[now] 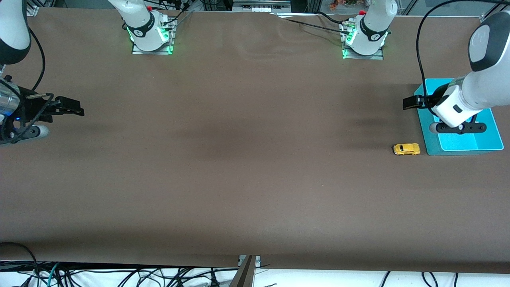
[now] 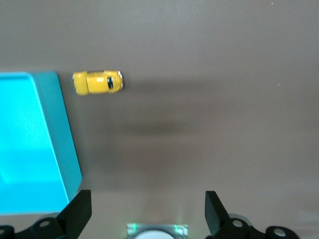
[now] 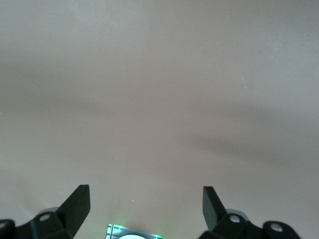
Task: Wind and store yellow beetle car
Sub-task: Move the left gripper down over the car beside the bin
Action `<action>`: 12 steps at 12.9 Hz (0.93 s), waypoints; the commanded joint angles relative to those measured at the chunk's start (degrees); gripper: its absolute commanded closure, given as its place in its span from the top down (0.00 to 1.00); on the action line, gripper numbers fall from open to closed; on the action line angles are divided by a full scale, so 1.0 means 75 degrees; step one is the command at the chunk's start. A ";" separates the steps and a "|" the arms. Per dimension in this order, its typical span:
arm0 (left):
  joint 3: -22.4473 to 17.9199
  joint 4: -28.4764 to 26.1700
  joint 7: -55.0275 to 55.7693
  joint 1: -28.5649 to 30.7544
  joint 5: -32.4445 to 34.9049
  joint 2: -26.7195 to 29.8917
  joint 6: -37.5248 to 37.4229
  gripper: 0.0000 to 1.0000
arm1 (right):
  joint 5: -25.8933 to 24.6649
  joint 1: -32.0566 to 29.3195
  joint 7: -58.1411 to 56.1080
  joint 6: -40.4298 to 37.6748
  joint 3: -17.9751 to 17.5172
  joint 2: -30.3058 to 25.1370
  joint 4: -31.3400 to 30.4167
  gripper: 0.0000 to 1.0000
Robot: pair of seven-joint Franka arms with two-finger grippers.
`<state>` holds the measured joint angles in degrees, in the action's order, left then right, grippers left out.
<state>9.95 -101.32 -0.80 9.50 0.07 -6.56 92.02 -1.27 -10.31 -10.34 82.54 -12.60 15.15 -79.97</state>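
The yellow beetle car sits on its wheels on the brown table, in the lower right quarter of the front view, just beside the turquoise tray at the left arm's end of the table and apart from its rim. Its long axis runs across the frame, parallel to the table's long edge, one end pointing at the tray. In the left wrist view the car lies in the upper left, next to the tray's corner.

The left gripper hangs over the tray's edge at the right of the front view, above the car in the frame, its fingers spread wide and holding nothing. The car lies off to one side of the gap between them rather than within it, so the pickup appears to turn on shifting that hand sideways over the toy and closing across its narrow width.

The right gripper waits at the left edge of the front view, well apart from the car, its fingers likewise parted over bare table. The left arm is plainly the nearer one. Neither winding nor storing has begun; the tray looks empty.
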 commanded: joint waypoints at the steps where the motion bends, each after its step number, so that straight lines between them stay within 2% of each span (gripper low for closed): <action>1: 0.0103 -0.0890 -0.1820 0.0712 0.0120 -0.0214 0.1411 1.00 | -0.0029 0.0062 0.0114 -0.0200 -0.0066 -0.0039 0.0104 1.00; 4: 0.0056 -0.1466 -0.3440 0.0843 0.0120 -0.0706 0.2715 1.00 | -0.0053 0.0271 0.0113 -0.0224 0.0015 -0.0063 0.0116 1.00; 5: 0.0045 -0.1630 -0.3978 0.0843 0.0131 -0.0917 0.3043 1.00 | -0.0064 0.0517 0.0148 -0.0224 0.0317 -0.0179 0.0116 1.00; 6: 0.0045 -0.1759 -0.4691 0.0843 0.0166 -0.1081 0.3429 1.00 | -0.0134 0.0995 0.0172 -0.0235 0.0912 -0.0273 0.0116 1.00; 7: 0.0045 -0.1888 -0.5650 0.0832 0.0491 -0.1222 0.3781 1.00 | -0.0854 0.1603 0.0091 -0.0305 0.1347 -0.0332 0.0104 1.00; 8: 0.0045 -0.1993 -0.6483 0.0820 0.0843 -0.1328 0.4145 1.00 | -0.1372 0.1887 0.0102 -0.0480 0.1363 -0.0379 0.0104 1.00; 9: 0.0045 -0.2076 -0.7153 0.0808 0.0916 -0.1410 0.4415 1.00 | -0.1354 0.1937 0.0113 -0.0528 0.1352 -0.0391 0.0104 1.00; 12: 0.0033 -0.2205 -0.8910 0.0796 0.1068 -0.1738 0.4744 1.00 | -0.0757 0.1949 0.0266 -0.0423 0.1340 -0.0496 0.0046 1.00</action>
<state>10.14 -117.06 -59.58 15.64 6.02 -18.77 125.78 -8.87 4.01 -8.97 79.99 -3.49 12.36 -79.32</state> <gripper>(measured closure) 0.000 0.000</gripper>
